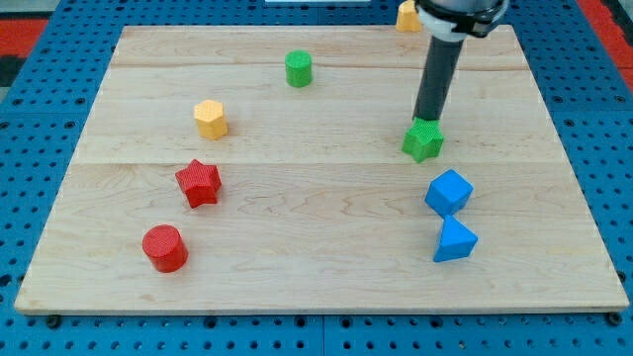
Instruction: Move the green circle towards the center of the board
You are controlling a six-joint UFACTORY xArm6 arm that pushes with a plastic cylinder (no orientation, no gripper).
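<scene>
The green circle (299, 68) is a short green cylinder near the view's top, left of centre on the wooden board (316, 267). My tip (427, 120) is the lower end of the dark rod at the view's right. It touches the top back edge of a green star-shaped block (423, 140). The tip is far to the right of the green circle and lower in the view.
A yellow hexagon block (211, 119) and a red star (199, 183) lie at the left, with a red cylinder (164, 247) below them. A blue cube (449, 192) and a blue triangle block (454, 240) sit at the right. An orange block (406, 16) is at the top edge.
</scene>
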